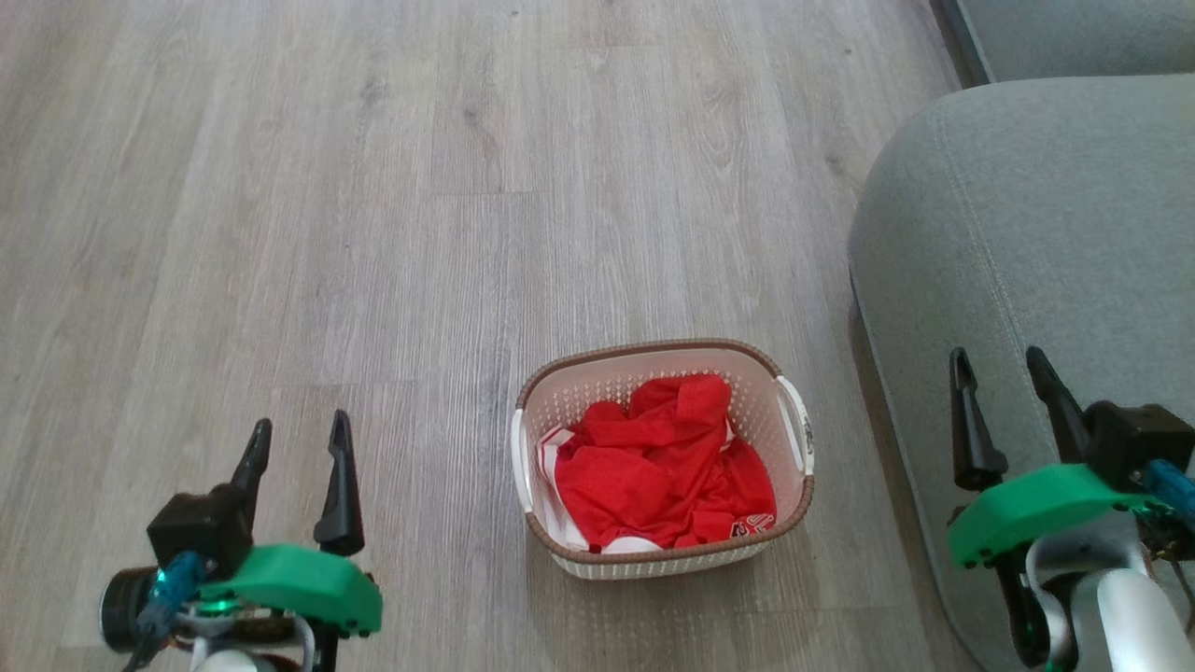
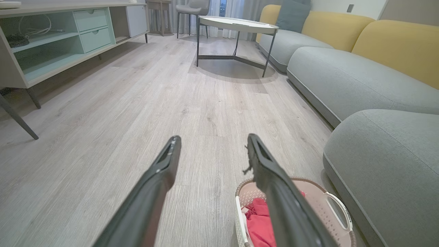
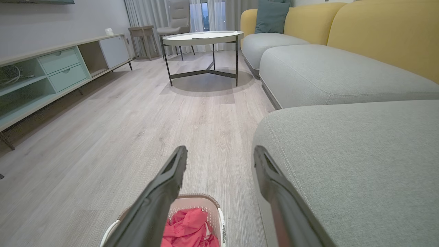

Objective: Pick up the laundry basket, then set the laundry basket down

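Well to the left of the laundry basket [image 1: 597, 387]: the left gripper [image 1: 302, 422], high over the wood floor [image 1: 373, 233]. Fingers spread wide, holding nothing, not touching the basket.

In the middle: the basket itself, sitting flat on the floor between the two grippers. Cream sides full of little holes, a brown rim, a white handle on each short side. Filled with red clothes [image 1: 663, 457], a bit of white showing under them.

Just right of the basket: a gray sofa [image 1: 1027, 233], near the basket's right handle but apart from it.

Further right of the basket: the right gripper [image 1: 995, 355], seen against the sofa seat. Fingers wide apart as well, holding nothing.

Far beyond the basket, in the wrist views: a long low shelf [image 2: 51, 44] with pale green drawers off to the left, then a round table [image 2: 236, 24] on thin dark legs.
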Tool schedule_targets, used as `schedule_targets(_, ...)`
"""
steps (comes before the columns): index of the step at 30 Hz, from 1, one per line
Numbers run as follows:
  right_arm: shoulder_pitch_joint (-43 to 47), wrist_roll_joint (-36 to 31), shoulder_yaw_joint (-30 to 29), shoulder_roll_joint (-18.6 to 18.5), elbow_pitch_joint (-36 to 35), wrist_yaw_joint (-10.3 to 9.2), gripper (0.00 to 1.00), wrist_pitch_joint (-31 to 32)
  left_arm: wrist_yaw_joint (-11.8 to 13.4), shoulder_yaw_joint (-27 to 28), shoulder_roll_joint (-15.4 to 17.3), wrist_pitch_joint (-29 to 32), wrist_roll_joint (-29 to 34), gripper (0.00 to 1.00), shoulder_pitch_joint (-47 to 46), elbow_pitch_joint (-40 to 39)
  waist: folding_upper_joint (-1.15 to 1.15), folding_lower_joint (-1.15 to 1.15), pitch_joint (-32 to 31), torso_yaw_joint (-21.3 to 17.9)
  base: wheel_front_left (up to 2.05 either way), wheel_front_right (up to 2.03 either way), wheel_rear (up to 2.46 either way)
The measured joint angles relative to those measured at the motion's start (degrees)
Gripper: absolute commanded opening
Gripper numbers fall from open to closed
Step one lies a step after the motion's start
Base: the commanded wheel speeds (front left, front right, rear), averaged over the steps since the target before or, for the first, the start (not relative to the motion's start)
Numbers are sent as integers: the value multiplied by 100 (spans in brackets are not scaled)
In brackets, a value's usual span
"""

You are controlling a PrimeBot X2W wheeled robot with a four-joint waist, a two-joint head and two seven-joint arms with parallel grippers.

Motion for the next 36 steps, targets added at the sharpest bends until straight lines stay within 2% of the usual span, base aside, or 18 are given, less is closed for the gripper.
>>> schedule_targets(11, 0, 1, -1, 1, 14, 0, 100, 0, 81, -38, 40, 0, 52, 100, 3, 5, 0, 0, -63, 28, 0, 0, 0)
schedule_targets(12, 0, 1, -1, 1, 14, 0, 0, 0, 93, -48, 51, -2, 58, 0, 3, 2, 0, 0, -69, 30, 0, 0, 0)
schedule_targets(17, 137, 87, 29, 29, 376, 0, 0, 19, 88, -57, -27, 1, -48, 0, 146, 319, 0, 0, -72, 28, 0, 0, 0)
schedule_targets(36, 166, 1335, 3, 29, 527, 0, 0, 142, -111, 0, -31, 159, -1280, 0, 111, 536, 0, 0, -87, 2, 0, 0, 0)
